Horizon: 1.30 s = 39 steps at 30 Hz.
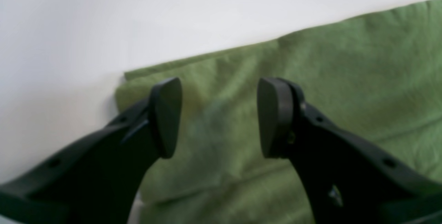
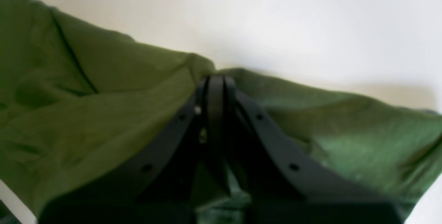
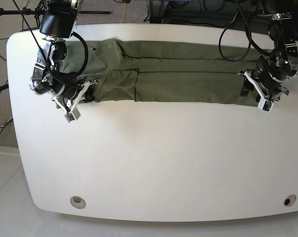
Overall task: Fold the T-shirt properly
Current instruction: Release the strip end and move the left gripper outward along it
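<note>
In the left wrist view the left claw [image 1: 219,117] stands with its two black pads [image 1: 165,117] apart and nothing between them. Just below and beyond the gap lies the olive-green T-shirt [image 1: 310,78], a folded corner under the left pad, its edge running off to the right. Past that edge is the bare white counter [image 1: 103,16].

In the right wrist view the right claw [image 2: 215,82] has its pads pressed together, pinching a raised ridge of the T-shirt [image 2: 103,96] at its far edge; cloth slopes away on both sides of it, and the counter [image 2: 293,16] shows beyond.

From the base view the T-shirt [image 3: 188,74] lies as a long narrow band across the far part of the counter [image 3: 163,163], stretched between the right claw [image 3: 84,89] at one end and the left claw [image 3: 252,89] at the other.
</note>
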Motion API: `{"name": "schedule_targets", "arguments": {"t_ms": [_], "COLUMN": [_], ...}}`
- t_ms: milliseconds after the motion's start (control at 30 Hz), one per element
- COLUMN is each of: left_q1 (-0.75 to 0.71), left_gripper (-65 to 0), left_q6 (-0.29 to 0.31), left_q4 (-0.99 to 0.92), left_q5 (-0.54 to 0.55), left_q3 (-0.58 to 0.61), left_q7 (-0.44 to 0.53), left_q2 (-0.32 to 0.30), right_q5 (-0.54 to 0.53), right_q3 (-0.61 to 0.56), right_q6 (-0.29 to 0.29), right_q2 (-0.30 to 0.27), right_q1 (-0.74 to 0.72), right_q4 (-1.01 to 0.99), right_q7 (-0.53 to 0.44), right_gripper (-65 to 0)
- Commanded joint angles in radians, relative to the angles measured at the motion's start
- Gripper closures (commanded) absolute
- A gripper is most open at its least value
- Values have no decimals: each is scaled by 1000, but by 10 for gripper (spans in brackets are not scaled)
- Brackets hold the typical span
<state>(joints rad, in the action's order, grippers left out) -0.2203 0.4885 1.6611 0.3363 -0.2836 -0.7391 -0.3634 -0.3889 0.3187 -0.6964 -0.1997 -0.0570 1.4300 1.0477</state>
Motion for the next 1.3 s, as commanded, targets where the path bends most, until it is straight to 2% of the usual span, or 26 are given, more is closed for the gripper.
{"name": "schedule_targets", "arguments": {"t_ms": [0, 100, 167, 233, 300, 833, 1100, 1267], "left_q1": [-6, -15, -11, -9, -7, 1, -14, -36], "left_gripper": [-274, -181, -77, -26, -11, -114, -133, -111], "left_q6": [2, 4, 7, 11, 13, 11, 11, 9], "left_q4": [17, 17, 15, 12, 12, 64, 99, 91], "left_q5": [-3, -8, -2, -2, 2, 10, 19, 11], "left_q3": [-11, -11, -10, -12, -12, -13, -10, -13], "left_q7": [27, 42, 58, 70, 74, 24, -3, 13], "left_q2": [-14, -12, -14, -13, -13, 0, 23, 38], "right_q5": [3, -1, -11, -16, -21, -23, -23, -11], "right_q3": [-3, -4, -5, -7, -7, -3, -8, -18], "right_q6": [-2, -2, -2, -2, -2, -2, -2, -2], "right_q2": [-1, -2, -2, -4, -6, -10, -7, -8], "right_q1": [1, 1, -21, -24, -27, 33, 61, 55], "right_q4": [22, 19, 1, 0, 1, 96, 138, 125], "right_q7": [15, 14, 23, 29, 37, 83, 80, 24], "right_gripper": [0, 0, 0, 0, 0, 0, 0, 0]}}
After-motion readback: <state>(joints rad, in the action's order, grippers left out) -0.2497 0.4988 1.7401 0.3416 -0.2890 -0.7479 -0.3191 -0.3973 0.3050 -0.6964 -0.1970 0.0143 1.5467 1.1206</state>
